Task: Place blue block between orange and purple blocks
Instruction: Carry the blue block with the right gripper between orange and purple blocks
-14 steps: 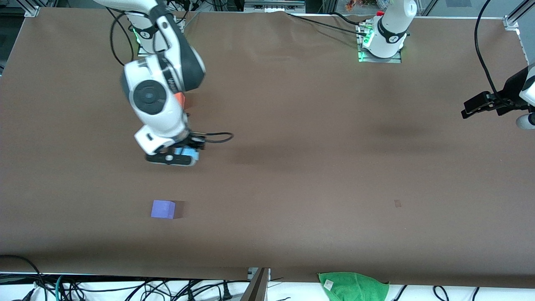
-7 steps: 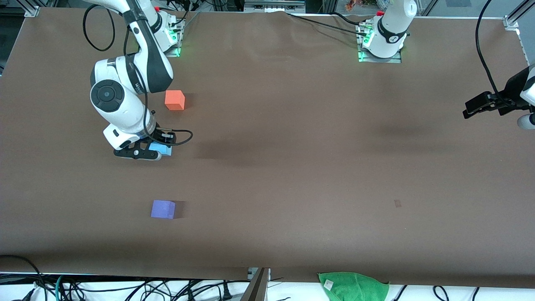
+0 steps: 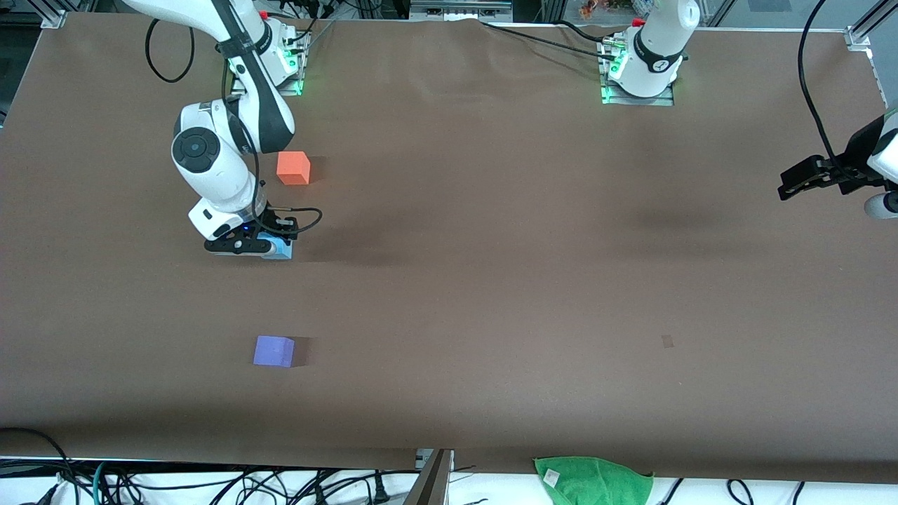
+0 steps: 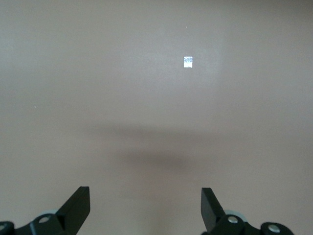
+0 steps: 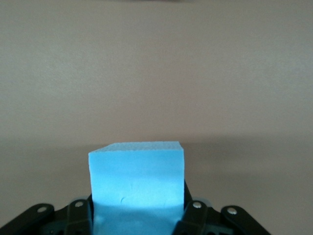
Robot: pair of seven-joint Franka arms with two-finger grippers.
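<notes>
Blue block point(image 3: 279, 247) sits clamped in the right gripper point(image 3: 247, 247), low over the table between the orange block point(image 3: 293, 168) and purple block point(image 3: 273, 351) (nearer the orange). Releasing while tilted could tumble it off line. Left gripper point(image 3: 800, 182), fingers apart, waits at its table end.

Brown desk point(image 3: 491, 280). Sky-blue block point(image 5: 137, 178), bright orange block point(image 3: 292, 167), violet-purple block point(image 3: 273, 351). A green cloth point(image 3: 593, 479) at the desk's edge. White arms, black fingers point(image 4: 78, 208).
</notes>
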